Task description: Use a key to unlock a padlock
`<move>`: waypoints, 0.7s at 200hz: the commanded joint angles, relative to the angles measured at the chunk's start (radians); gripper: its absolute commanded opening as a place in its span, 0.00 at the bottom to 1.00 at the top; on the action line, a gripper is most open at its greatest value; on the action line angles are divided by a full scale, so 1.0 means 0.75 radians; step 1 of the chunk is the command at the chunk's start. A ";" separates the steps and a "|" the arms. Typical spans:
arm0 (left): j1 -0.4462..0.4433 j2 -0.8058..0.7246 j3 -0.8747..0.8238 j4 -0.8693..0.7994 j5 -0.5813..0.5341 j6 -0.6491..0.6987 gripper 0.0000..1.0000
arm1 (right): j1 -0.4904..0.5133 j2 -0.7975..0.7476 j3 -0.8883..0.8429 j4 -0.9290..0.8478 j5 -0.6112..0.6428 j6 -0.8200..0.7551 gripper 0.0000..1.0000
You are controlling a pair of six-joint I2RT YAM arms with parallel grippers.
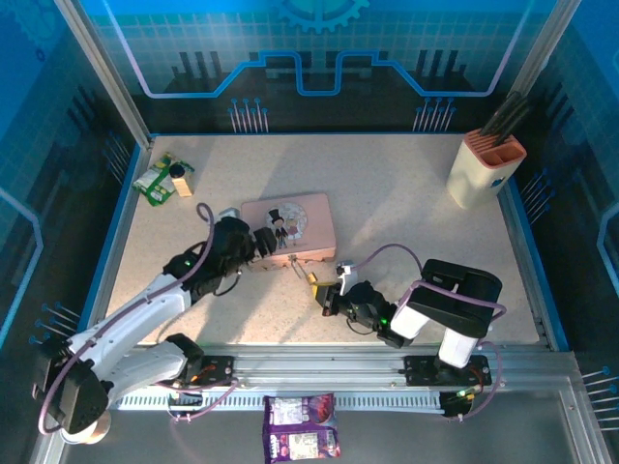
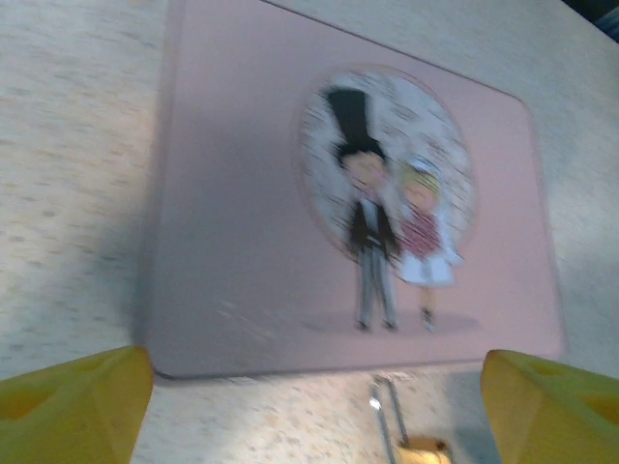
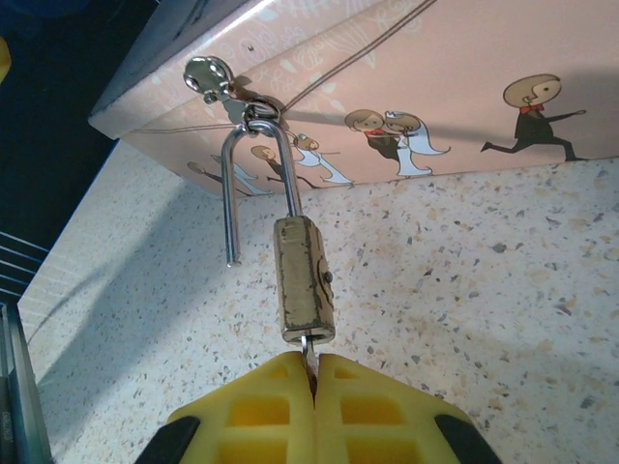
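Right hand (image 3: 312, 365) is clenched tight on the key (image 3: 307, 344). Only a sliver of grey metal shows between the yellow pads and the bottom of the padlock (image 3: 305, 280), so the key sits in the keyway. The little brass body hangs above the table (image 3: 464, 280) right in front of that hand, at the near side of the pink tin (image 3: 435, 77), roughly mid-table. Its shackle (image 3: 253, 184) is looped through the tin's hasp (image 3: 208, 75), and one leg hangs free outside the body, so it looks popped open already.

Handling-wise, the padlock is probably dense for its size but light overall. It's rigid, with nothing fragile about it. The brass is smooth, scuffed metal, so likely slippery under a pinch. The best hold is across the wide flat faces of the body, not the thin shackle, which would just swivel.

The key is the fussy bit. It's tiny and thin, easy to twist out of the pads or to bend if levered sideways, so it wants a firm pinch on the head and a straight turn. The tin looks light too and may slide if the lock gets tugged.

Left hand (image 2: 311, 382) is released, fingers (image 2: 77, 406) spread wide with nothing between them. It hovers over the tin's lid, with the padlock just past the lid's near edge.
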 commanded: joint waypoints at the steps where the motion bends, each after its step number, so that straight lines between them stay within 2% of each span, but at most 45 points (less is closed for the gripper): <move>1: 0.161 0.045 0.019 -0.142 0.047 0.154 0.92 | -0.015 -0.032 0.030 -0.171 0.053 0.036 0.00; 15: 0.265 0.072 0.005 -0.089 0.140 0.179 0.92 | -0.014 -0.066 0.053 -0.260 0.069 0.041 0.00; 38: 0.332 0.111 -0.012 -0.003 0.232 0.216 0.94 | -0.014 -0.116 0.089 -0.386 0.092 0.036 0.00; 80: 0.333 0.220 -0.012 0.141 0.385 0.249 0.94 | -0.027 -0.170 0.137 -0.547 0.099 0.054 0.00; 140: 0.284 0.329 -0.037 0.226 0.436 0.183 0.90 | -0.069 -0.174 0.159 -0.617 0.044 0.077 0.00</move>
